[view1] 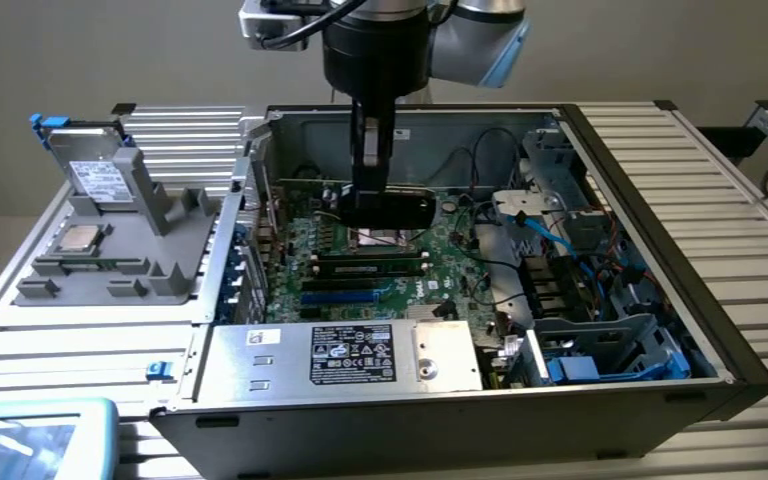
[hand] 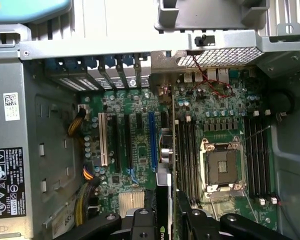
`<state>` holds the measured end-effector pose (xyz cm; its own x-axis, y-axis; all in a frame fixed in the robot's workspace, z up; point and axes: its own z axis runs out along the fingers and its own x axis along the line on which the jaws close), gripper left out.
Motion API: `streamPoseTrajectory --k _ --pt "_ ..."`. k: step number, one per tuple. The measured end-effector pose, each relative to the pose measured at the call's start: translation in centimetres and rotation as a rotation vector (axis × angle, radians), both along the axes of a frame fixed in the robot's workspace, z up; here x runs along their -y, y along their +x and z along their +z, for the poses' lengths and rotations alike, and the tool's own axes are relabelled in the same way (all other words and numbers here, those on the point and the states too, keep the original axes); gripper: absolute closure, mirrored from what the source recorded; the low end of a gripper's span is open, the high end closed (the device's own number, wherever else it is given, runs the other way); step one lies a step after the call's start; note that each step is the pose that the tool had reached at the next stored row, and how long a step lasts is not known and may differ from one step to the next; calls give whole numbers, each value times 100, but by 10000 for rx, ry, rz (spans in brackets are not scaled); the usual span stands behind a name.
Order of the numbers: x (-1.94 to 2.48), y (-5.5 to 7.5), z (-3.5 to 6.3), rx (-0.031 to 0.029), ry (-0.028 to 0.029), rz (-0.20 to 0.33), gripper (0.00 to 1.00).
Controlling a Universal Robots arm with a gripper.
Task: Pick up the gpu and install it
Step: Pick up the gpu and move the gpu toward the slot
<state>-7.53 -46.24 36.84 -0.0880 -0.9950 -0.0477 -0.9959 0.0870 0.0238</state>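
**One gpu (view1: 392, 210) being held over the blue slot (hand: 151, 140)**

One card is being gripped by the end effector (hand: 163, 224), which is clenched on both of its faces. The gpu is being carried edge-down above the motherboard (hand: 140, 165) and is judged not yet seated. Its long axis is lying parallel to the blue slot. Its lower edge is being seen just beside that slot, on the side toward the memory slots (hand: 187, 150). How high it hangs above the slot cannot be told. Beyond the blue slot's far end, the rear slot covers (hand: 110, 70) are being shown along the case wall. Room around the blue slot is judged tight. The memory slots are lying near on one side, with darker slots and a white slot (hand: 102, 145) on the other.
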Motion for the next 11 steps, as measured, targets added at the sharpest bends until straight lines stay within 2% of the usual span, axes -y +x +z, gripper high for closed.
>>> streamPoseTrajectory --k 3,5,11 --pt "0 3 -17 -68 4 222 73" --pt "0 3 -34 -83 1 571 73" --pt "0 3 -52 -89 3 622 73"
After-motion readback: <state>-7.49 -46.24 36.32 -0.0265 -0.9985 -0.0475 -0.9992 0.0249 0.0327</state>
